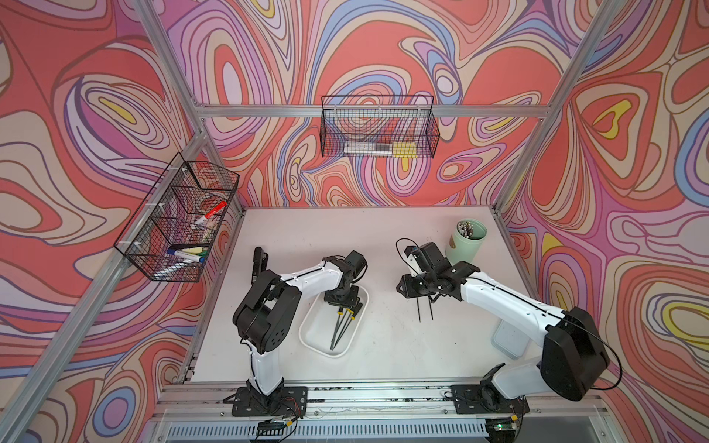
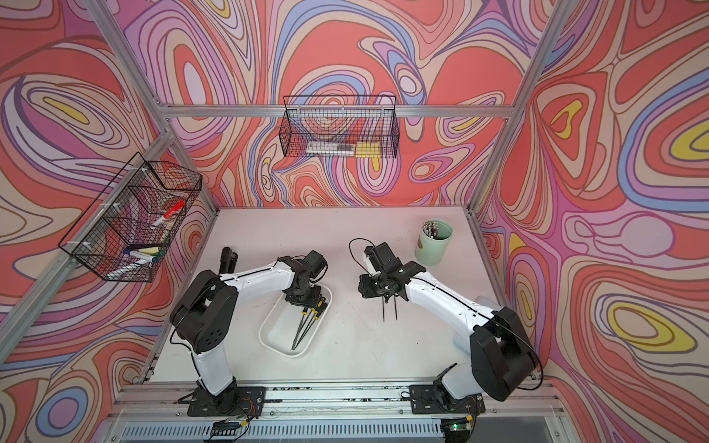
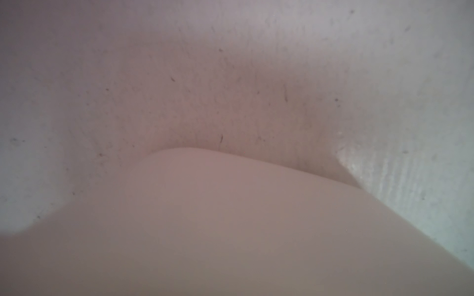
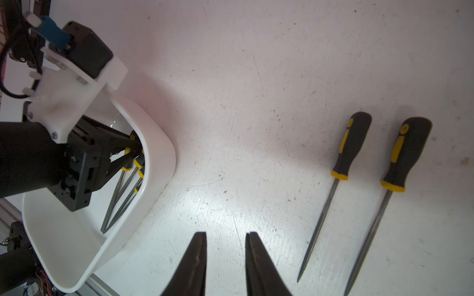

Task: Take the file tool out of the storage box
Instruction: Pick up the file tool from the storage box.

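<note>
The fingers of the left gripper (image 4: 138, 150) pinch a handle among the bunched file tools (image 4: 109, 207) in the storage box (image 4: 164, 143), the right gripper (image 4: 225, 256) gapes empty, and a lift may drag neighbours along or slip.

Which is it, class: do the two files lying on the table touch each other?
Apart. The right wrist view shows bare table between the file nearer the storage box and the other file, handle to tip.

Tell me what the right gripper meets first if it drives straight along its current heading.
Most likely the bare table: the right gripper, open and empty, aims between the storage box and the two files lying outside it. Depth is unclear.
</note>
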Controlling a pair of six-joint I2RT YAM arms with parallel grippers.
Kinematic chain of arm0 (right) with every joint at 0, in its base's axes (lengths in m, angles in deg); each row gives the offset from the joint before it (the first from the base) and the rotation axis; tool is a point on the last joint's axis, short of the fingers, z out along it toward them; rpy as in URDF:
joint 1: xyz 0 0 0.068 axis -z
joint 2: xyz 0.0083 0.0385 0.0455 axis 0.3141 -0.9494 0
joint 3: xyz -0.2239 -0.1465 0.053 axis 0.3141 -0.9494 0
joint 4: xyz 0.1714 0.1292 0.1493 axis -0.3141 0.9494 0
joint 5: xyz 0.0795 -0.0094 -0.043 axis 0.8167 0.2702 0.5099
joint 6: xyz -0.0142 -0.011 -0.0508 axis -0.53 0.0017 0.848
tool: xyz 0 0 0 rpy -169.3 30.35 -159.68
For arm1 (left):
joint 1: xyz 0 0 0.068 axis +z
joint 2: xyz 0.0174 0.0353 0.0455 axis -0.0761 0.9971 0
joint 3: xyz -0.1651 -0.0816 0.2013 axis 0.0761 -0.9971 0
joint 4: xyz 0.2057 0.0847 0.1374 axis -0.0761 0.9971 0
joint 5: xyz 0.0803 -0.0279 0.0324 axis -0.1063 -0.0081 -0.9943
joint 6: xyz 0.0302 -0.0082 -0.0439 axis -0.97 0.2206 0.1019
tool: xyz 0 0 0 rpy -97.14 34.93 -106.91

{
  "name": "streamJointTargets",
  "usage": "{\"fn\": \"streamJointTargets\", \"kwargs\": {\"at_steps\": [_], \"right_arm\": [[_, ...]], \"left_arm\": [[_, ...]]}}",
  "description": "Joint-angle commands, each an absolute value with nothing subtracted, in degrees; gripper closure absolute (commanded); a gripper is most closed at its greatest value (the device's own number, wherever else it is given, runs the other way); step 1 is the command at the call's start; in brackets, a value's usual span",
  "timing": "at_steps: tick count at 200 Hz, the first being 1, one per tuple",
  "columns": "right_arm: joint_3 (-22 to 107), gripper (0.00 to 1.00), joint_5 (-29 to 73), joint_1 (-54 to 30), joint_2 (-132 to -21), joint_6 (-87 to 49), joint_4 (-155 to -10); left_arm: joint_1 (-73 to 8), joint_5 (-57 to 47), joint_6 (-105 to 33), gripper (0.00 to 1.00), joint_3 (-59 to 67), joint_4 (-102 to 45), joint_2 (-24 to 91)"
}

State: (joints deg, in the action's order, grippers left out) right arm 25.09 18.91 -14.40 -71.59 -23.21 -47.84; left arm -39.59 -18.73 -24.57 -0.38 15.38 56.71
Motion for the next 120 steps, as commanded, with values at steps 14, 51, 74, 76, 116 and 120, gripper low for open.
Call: {"fn": "streamJointTargets", "kwargs": {"at_steps": [14, 51, 74, 76, 116, 120], "right_arm": [[24.0, 0.72, 21.1, -14.6, -69.4, -22.6, -49.0], [23.1, 0.72, 27.4, -14.6, -67.8, -23.4, -51.8], [21.9, 0.71, 33.5, -14.6, -66.5, -24.9, -55.3], [21.8, 0.71, 34.0, -14.6, -66.4, -25.0, -55.7], [19.5, 0.69, 43.6, -14.6, -64.9, -28.0, -63.0], [19.3, 0.69, 44.7, -14.6, -64.8, -28.5, -63.7]], "left_arm": [[-40.0, -18.6, -24.2, 0.87, 0.9, 15.0, 57.3], [-39.7, -18.4, -24.8, 0.92, 1.1, 13.7, 51.3], [-38.3, -15.1, -23.7, 0.95, 0.5, 11.1, 46.1], [-38.2, -14.8, -23.6, 0.95, 0.4, 10.9, 45.6], [-34.1, -3.3, -19.3, 0.92, -4.0, 0.1, 35.7], [-33.6, -1.6, -18.8, 0.92, -4.6, -1.5, 34.8]]}}
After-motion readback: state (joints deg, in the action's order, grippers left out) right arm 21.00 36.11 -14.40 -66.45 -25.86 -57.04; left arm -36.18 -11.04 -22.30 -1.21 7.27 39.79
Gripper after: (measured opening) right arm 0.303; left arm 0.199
